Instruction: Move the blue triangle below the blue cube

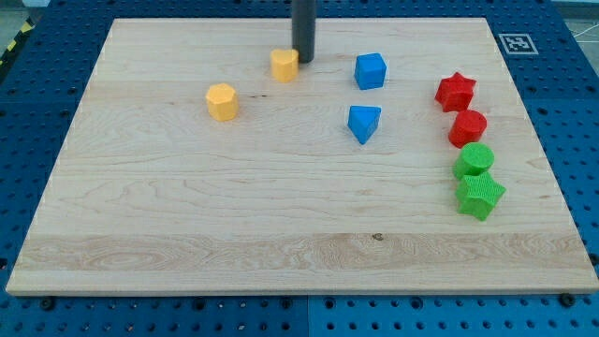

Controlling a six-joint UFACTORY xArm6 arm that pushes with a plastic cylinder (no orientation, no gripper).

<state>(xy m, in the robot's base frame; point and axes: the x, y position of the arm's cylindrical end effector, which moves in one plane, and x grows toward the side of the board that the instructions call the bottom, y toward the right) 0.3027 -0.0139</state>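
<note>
The blue cube (pixel 371 70) sits on the wooden board (pixel 281 206) near the view's top, right of centre. The blue triangle (pixel 363 123) lies just below it, a little to the left, with a small gap between them. My tip (pixel 303 60) is at the view's top centre, touching or almost touching the right side of a yellow block (pixel 284 65). The tip is left of the blue cube and up-left of the blue triangle, apart from both.
A second yellow block (pixel 223 101) lies left of centre. At the view's right stand a red star (pixel 456 91), a red round block (pixel 467 127), a green round block (pixel 474 160) and a green star (pixel 479 196) in a column.
</note>
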